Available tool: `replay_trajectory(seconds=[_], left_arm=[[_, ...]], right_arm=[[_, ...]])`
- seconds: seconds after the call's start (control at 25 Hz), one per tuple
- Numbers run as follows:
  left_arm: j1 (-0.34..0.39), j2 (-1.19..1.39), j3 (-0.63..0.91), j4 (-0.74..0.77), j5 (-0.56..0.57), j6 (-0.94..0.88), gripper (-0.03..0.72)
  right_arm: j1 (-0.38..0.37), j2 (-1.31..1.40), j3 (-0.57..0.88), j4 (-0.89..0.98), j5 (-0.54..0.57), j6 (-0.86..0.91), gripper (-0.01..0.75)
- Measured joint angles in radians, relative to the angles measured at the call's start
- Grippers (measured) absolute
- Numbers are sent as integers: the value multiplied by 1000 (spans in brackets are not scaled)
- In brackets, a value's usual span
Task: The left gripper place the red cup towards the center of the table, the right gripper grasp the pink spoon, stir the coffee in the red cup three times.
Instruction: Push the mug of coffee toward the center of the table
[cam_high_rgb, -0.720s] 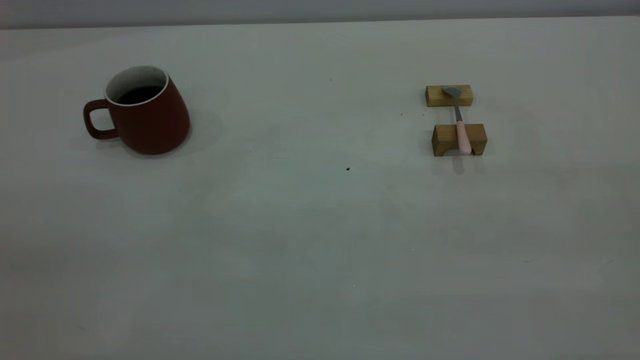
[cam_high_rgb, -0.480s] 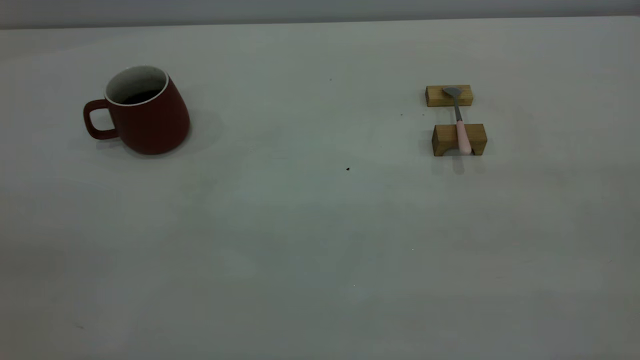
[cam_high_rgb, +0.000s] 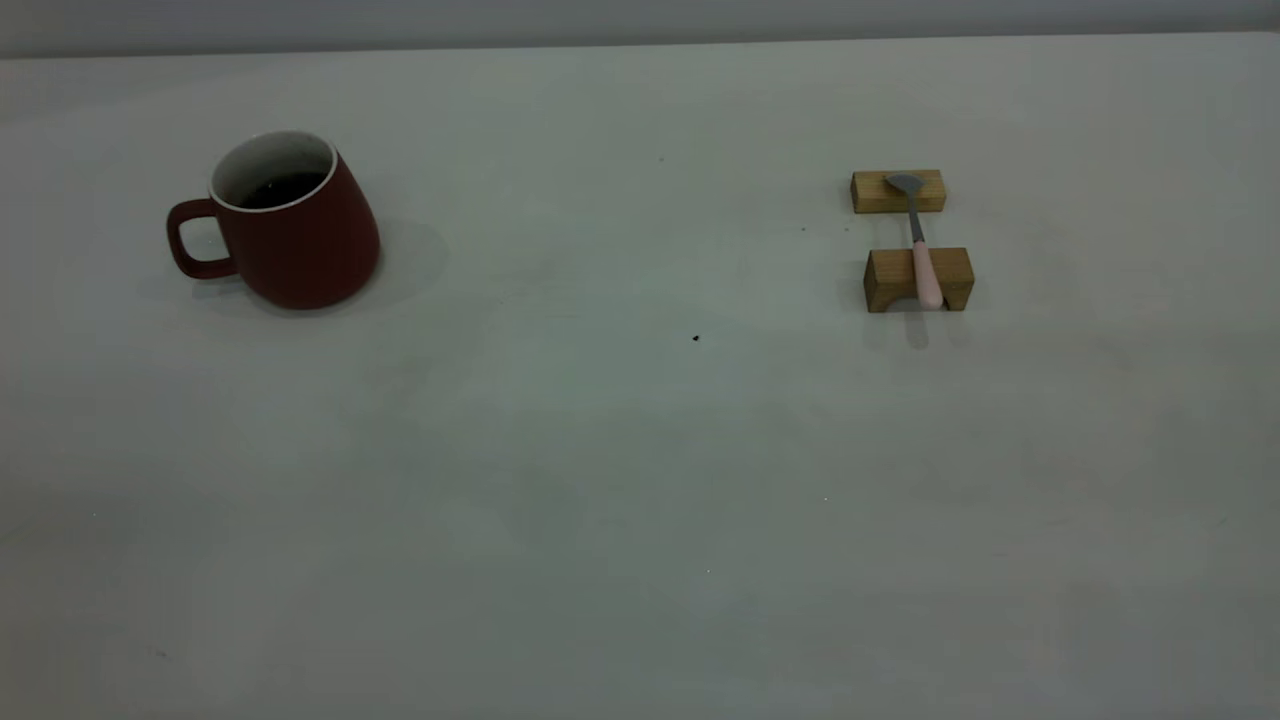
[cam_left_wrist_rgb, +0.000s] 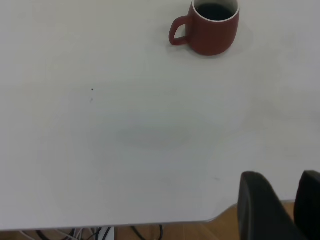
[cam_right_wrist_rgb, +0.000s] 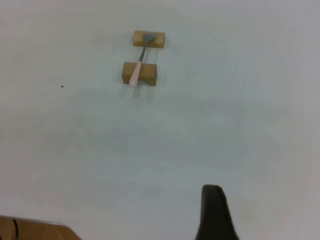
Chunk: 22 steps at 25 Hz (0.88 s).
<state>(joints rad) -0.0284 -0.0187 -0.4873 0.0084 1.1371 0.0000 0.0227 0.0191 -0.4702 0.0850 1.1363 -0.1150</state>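
The red cup (cam_high_rgb: 290, 235) stands upright at the far left of the table (cam_high_rgb: 640, 450), handle pointing left, with dark coffee (cam_high_rgb: 283, 188) inside. The pink spoon (cam_high_rgb: 925, 270) lies across two wooden blocks at the far right, bowl on the farther block. Neither gripper shows in the exterior view. In the left wrist view the left gripper (cam_left_wrist_rgb: 282, 176) hangs over the table's near edge, far from the cup (cam_left_wrist_rgb: 212, 32), with a gap between its fingers and nothing in it. In the right wrist view a single black finger (cam_right_wrist_rgb: 214, 210) shows, well away from the spoon (cam_right_wrist_rgb: 136, 75).
The spoon rests on a flat tan block (cam_high_rgb: 898, 191) and a notched tan block (cam_high_rgb: 918, 280). A tiny dark speck (cam_high_rgb: 696, 338) marks the table's middle. Beyond the table edge (cam_left_wrist_rgb: 165, 223), wooden floor and cables show in the left wrist view.
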Motion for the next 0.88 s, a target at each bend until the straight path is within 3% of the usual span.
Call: replay_trajectory(seconds=[0.36,0.52,0.88], left_arm=[[0,14,-12,0,-3,-8,245],[0,156,-84,0,-31,-8,245],[0,765,-176,6,-321,74,250]], right_arm=[[0,0,0,0,0,0,562],[0,0,0,0,0,0,562],[0,0,0,0,0,0,562]])
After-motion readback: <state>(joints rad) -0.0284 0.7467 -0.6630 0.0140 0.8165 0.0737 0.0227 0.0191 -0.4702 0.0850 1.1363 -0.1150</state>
